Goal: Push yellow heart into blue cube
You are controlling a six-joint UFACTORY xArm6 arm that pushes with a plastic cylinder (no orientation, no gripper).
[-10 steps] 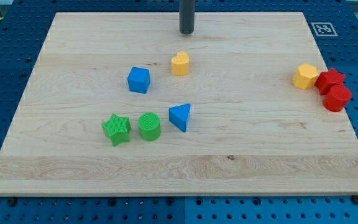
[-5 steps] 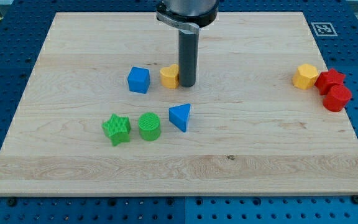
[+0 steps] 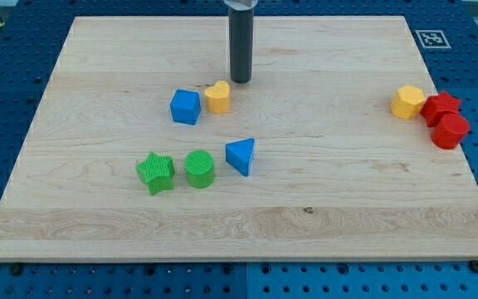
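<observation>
The yellow heart (image 3: 217, 96) lies on the wooden board just right of the blue cube (image 3: 185, 106), about touching its upper right corner. My tip (image 3: 241, 80) stands a little up and to the right of the heart, with a small gap between them. The rod rises from there out of the view's top.
A blue triangle (image 3: 241, 155), a green cylinder (image 3: 199, 169) and a green star (image 3: 156, 172) lie below the cube. A yellow hexagon block (image 3: 407, 101) and two red blocks (image 3: 445, 120) sit near the board's right edge.
The heart has moved left and down, up against the blue cube. My tip came down beside the heart and pushed it, then drew back up toward the view's top.
</observation>
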